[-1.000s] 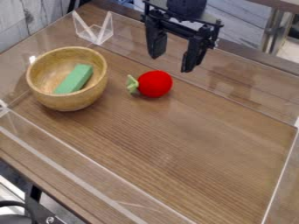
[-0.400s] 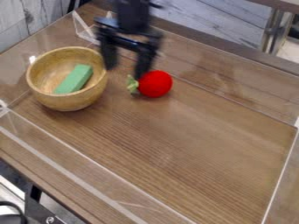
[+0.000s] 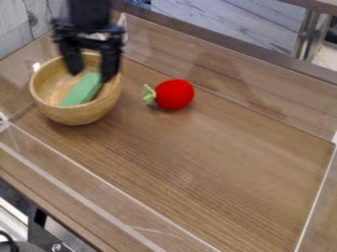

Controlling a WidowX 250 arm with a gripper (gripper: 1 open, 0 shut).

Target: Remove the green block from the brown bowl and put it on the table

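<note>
A light green block (image 3: 86, 91) lies inside the brown bowl (image 3: 53, 111), which sits at the left side of the table (image 3: 211, 167). My gripper (image 3: 90, 67) hangs over the bowl, pointing down, its two dark fingers spread apart above the far end of the block. The jaws are open and hold nothing. The upper end of the block is partly hidden behind the fingers.
A red round toy with a green leaf (image 3: 171, 94) lies just right of the bowl. Clear plastic low walls (image 3: 79, 187) run along the table's edges. Bare wood stretches across the front and right.
My gripper has swept left across the table, from beyond the red toy to above the bowl, and come lower. The jaws stayed open. Bowl, block and toy have not moved.
</note>
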